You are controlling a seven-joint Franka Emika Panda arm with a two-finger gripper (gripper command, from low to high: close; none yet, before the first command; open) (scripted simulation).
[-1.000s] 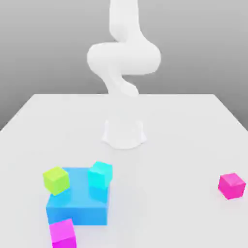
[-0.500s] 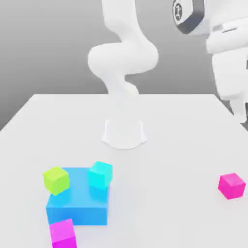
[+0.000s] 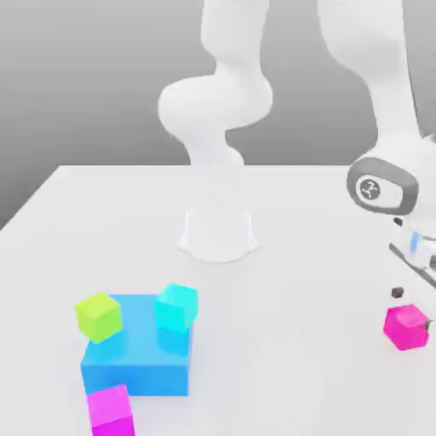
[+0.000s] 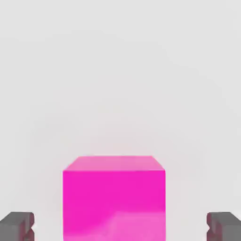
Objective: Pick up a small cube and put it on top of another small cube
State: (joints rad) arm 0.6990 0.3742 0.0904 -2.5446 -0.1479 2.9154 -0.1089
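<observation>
Pink cube (image 4: 114, 202) sits square, no longer axis evident, between the tool's (image 4: 120, 227) spread fingers.

clear gaps either side of the pink cube (image 4: 114, 202), between the tool's (image 4: 120, 228) fingertips; blocked straight through by its body.

On the white table, the flat blue block (image 3: 140, 381) has a lime cube (image 3: 99, 318) at the exterior view's left, a cyan cube (image 3: 176, 307) at its right, and a magenta cube (image 3: 111, 412) in front. A pink cube (image 3: 406, 327) is far right.
</observation>
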